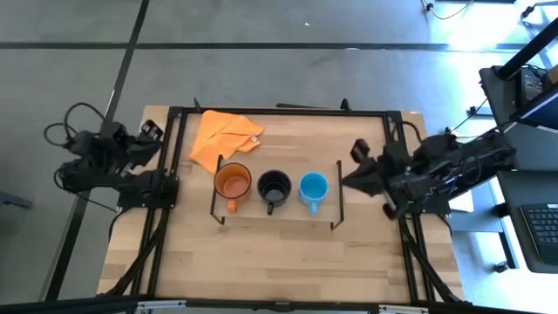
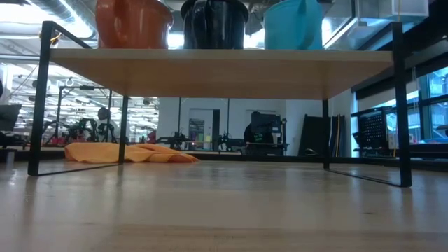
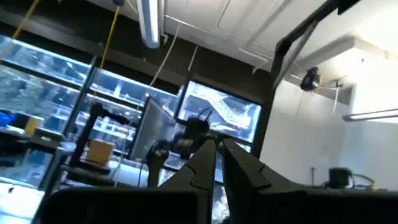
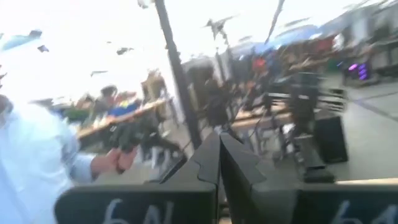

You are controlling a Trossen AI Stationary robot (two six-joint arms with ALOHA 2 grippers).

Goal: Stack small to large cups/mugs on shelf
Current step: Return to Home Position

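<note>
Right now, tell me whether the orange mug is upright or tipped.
Upright: the orange mug stands on the shelf, its open mouth facing up.

Three mugs in a row on shelf point(image 1: 288, 216), between the two grippers. Smallest mug point(image 1: 313, 187) at end nearest right gripper point(image 4: 219, 134), mid-sized mug point(image 1: 274, 186) in the middle, largest mug point(image 1: 233, 181) at end nearest left gripper point(image 3: 217, 142). Cloth point(image 1: 223, 135) on tabletop point(image 1: 261, 262) behind shelf, left gripper's side.

Pale marks on right tool point(image 4: 219, 142) base: perhaps "6A" one side, "6" other; blurred.
</note>
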